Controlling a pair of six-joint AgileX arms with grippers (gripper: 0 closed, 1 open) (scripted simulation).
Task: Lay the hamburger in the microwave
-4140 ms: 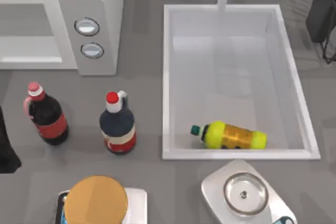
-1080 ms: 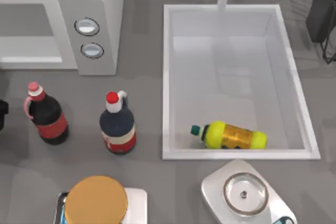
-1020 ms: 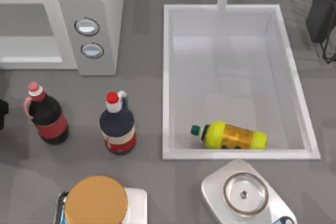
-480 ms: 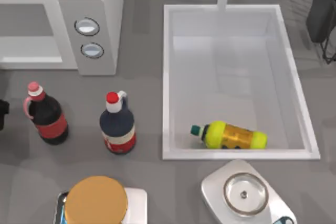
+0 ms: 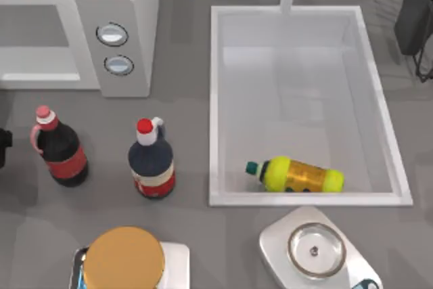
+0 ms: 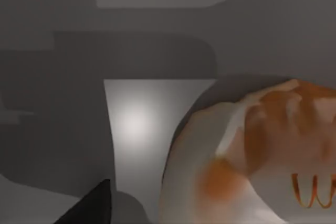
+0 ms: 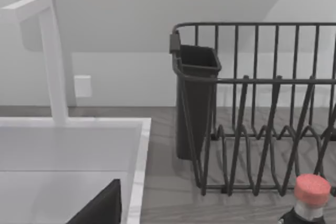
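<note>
A: Where is the hamburger (image 5: 124,259)?

B: By the left gripper, beyond the top view's left edge. It is outside the microwave (image 5: 111,5).

A: Progress?

B: By my judgement nothing is done; pickup and placing remain. 2 bottles stand to the right of the hamburger.

A: The grippers?

B: The left gripper (image 5: 3,147) sits at the left edge; I cannot tell how its fingers stand.
</note>
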